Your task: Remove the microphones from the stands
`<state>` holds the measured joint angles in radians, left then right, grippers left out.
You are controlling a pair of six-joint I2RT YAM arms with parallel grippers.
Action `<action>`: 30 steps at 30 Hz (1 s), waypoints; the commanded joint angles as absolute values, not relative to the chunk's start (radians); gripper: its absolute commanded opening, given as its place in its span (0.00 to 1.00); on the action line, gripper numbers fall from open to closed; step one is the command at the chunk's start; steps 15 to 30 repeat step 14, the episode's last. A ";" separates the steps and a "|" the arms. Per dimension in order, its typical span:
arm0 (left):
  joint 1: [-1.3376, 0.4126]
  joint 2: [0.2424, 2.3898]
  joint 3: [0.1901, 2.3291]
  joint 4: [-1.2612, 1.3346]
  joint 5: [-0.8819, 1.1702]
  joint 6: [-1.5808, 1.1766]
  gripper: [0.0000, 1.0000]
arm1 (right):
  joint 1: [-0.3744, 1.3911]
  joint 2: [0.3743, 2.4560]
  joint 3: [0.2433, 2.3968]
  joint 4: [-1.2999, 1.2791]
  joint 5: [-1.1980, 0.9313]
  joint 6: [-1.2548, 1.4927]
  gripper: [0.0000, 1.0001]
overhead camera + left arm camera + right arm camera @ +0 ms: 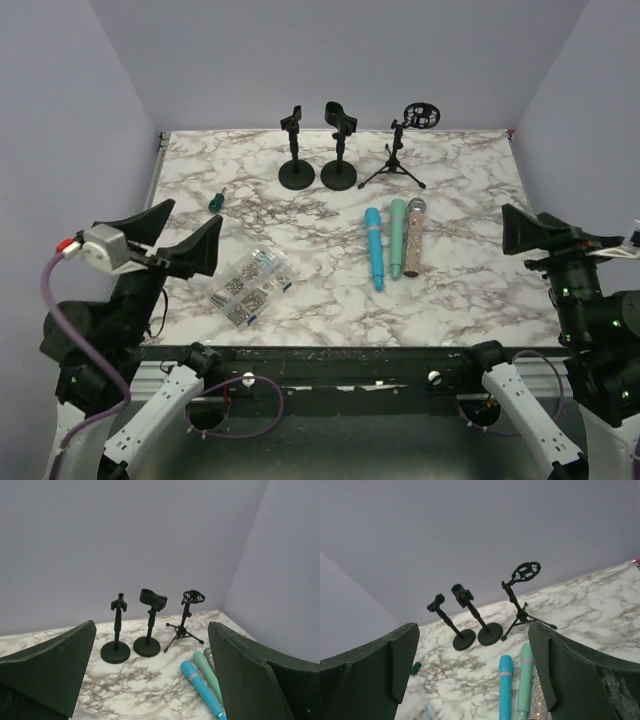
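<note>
From where I stand, no stand holds a microphone. All three microphones lie flat on the marble table, right of centre, side by side with their heads toward the back wall: a blue microphone, a mint-green microphone and a glittery microphone. The green and glittery ones touch, or nearly do, and the blue one lies just beside them. Behind them stand a round-base stand, a second round-base stand with a wide clip and a small tripod stand with a ring mount on top, all bare. I would judge the removal done, though I cannot tell which microphone came out of which stand.

The left end effector hangs at the near left edge with its fingers spread wide and nothing between them. The right end effector sits at the near right edge, equally wide open and empty.

The risks look small, and they come from any further move:
- The microphones are round-bodied and packed close, so a brush from a finger could roll one into the others or toward the table edge.
- The tripod stand looks light and spindly, and a sweep toward the back could tip it.
- On the left, a clear box of screws lies close to that arm's fingers, with a green screwdriver farther back. A careless swing there could shove the box.
</note>
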<state>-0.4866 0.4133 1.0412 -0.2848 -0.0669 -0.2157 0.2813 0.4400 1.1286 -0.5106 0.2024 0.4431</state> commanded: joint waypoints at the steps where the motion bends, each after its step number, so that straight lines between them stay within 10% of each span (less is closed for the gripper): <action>1: -0.491 0.321 1.128 -0.408 -0.150 -0.231 0.99 | 0.282 0.400 1.164 -0.582 0.319 0.408 1.00; 30: -0.491 0.179 1.130 -0.482 -0.182 -0.299 0.99 | 0.282 0.413 1.168 -0.594 0.280 0.337 1.00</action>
